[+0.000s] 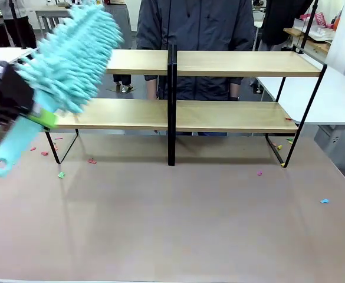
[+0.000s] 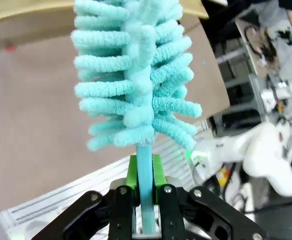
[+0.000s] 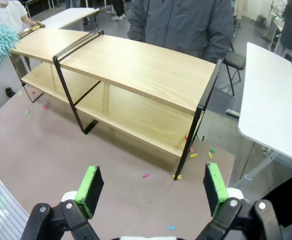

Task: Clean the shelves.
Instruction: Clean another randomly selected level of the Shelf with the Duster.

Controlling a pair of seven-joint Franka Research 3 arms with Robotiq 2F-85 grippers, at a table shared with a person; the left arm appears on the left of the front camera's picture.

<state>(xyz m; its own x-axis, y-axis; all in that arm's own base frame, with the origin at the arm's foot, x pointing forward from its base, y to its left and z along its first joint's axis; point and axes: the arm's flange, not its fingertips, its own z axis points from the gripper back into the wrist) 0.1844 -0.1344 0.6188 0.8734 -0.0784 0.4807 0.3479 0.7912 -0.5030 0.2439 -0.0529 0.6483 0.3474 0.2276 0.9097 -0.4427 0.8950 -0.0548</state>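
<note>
Shelves [image 1: 231, 63] stand across the far half of my brown table [image 1: 178, 224], toward twelve o'clock from me: two tiers of light-wood boards on a thin black frame, with a black post in the middle. Behind them, at twelve, a person [image 1: 199, 23] in a dark grey jacket stands close to the rack.

At about ten o'clock my left gripper [image 2: 145, 172] is clamped tight on the pale blue handle of a turquoise duster [image 1: 72, 53]; the green pads press the stem from both sides, and the fluffy head sticks up and away over the upper left board (blurred in the front view, so I cannot tell whether it touches the wood). The handle end with its hanging hole juts out toward eight o'clock.

My right gripper [image 3: 150, 192] hangs above the table with its jaws spread wide and nothing between them, facing the rack's right end.

Small coloured scraps [image 1: 92, 160] lie scattered on the table around the frame's feet, at ten and at two.
</note>
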